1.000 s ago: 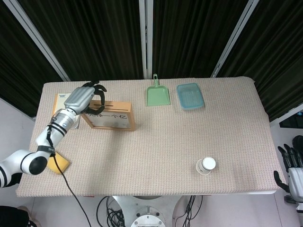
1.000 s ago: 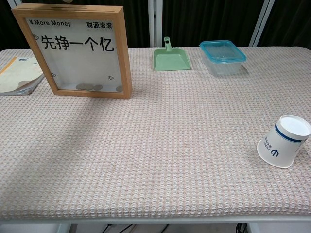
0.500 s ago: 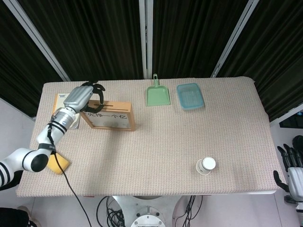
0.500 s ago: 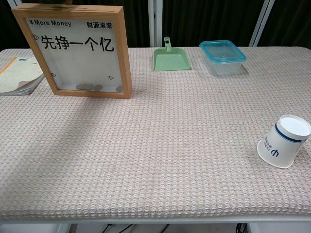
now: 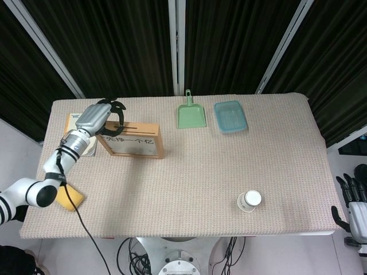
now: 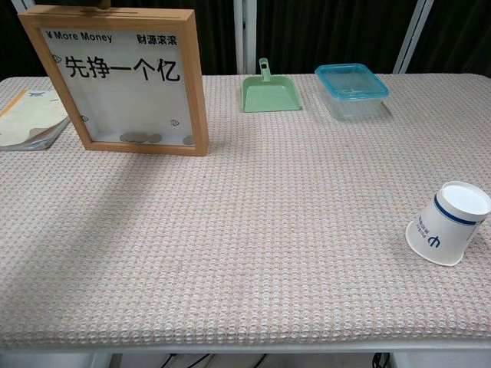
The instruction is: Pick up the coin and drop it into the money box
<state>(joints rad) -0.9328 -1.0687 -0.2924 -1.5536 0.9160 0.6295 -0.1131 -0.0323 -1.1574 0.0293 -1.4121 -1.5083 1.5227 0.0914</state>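
The money box (image 5: pixel 135 143) is a wooden frame with a clear front, standing upright at the table's back left. Several coins (image 6: pixel 138 138) lie at its bottom in the chest view, behind the money box's (image 6: pixel 126 77) pane. My left hand (image 5: pixel 98 117) hovers over the left end of the box's top edge, its dark fingers curled down at the slot. The coin itself is too small to make out in that hand. My right hand (image 5: pixel 354 209) hangs off the table's front right corner, fingers apart and holding nothing.
A green dustpan (image 5: pixel 191 114) and a blue-lidded container (image 5: pixel 230 116) sit at the back middle. A paper cup (image 5: pixel 249 200) stands upside down at the front right. A booklet (image 6: pixel 31 115) lies left of the box, and a yellow pad (image 5: pixel 70 199) at the front left edge.
My left hand has shifted slightly left along the box's top edge. The coins inside the box look the same. The right hand has not moved.
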